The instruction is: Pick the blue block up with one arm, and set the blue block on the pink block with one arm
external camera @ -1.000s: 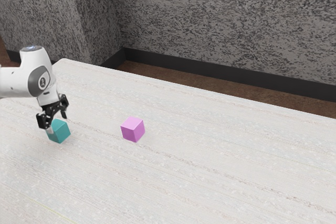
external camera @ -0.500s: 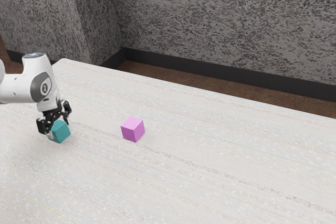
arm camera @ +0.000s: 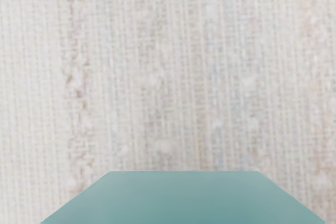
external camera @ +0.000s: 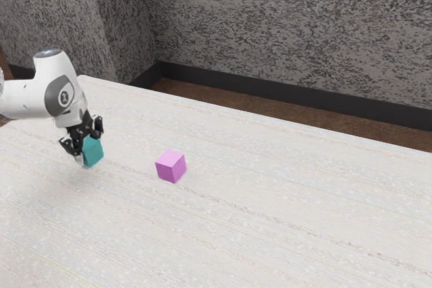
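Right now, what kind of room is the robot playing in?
Probably a plain test room in a simulator: one big pale table, speckled grey walls with a dark baseboard, and a blue block and a pink block.

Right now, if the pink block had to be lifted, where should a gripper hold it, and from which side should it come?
Grip the pink block on two opposite side faces, coming straight down. It is a cube lying flat on the table, top free, nothing close by. It sits cornerwise in the exterior view, so align the grip with faces, not edges.
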